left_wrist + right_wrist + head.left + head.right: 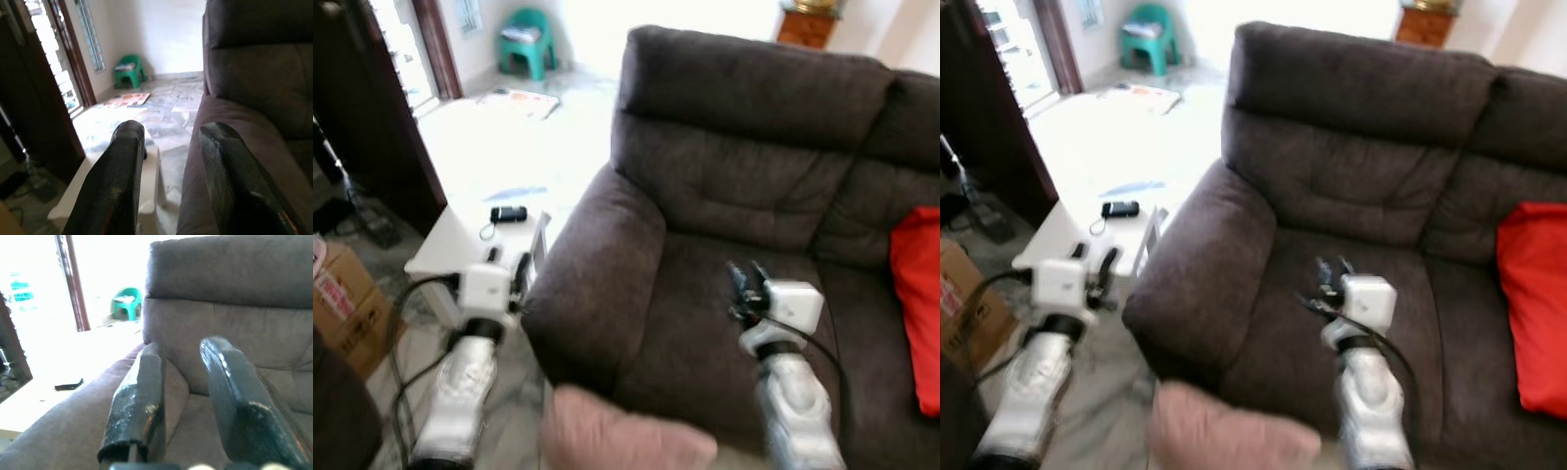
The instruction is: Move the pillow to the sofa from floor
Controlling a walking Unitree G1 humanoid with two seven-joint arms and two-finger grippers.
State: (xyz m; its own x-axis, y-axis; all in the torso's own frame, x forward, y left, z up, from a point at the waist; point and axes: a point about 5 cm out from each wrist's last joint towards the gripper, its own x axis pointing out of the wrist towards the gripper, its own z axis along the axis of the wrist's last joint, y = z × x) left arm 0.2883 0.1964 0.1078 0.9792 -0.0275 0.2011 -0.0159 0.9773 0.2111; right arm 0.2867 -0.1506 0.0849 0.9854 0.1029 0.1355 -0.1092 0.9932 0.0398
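Black and worn, the two fingers (142,401) of my right gripper (744,284) stand apart with a clear gap between them, and they hold nothing. This gripper hangs over the seat of the dark brown sofa (754,166), and through the gap I see the backrest. My left gripper (521,274) is also spread and empty; its fingers (115,181) point along the outer side of the sofa's left armrest (597,264), just beside it. Under this gripper stands a low white table (460,240), and on its top lies a small black device (508,213) with a cord.

The pillow (622,436), pale pink, is at the near edge of my view, low in front of the sofa, between my two silver arms. It is blurred there, and I cannot tell what it rests on. No gripper touches it.

On the right part of the seat lies a red cushion (918,304). At the near left I see a cardboard box (347,304). Far behind, on the bright floor, there is a green plastic stool (527,41), and some papers (519,101) lie near it.
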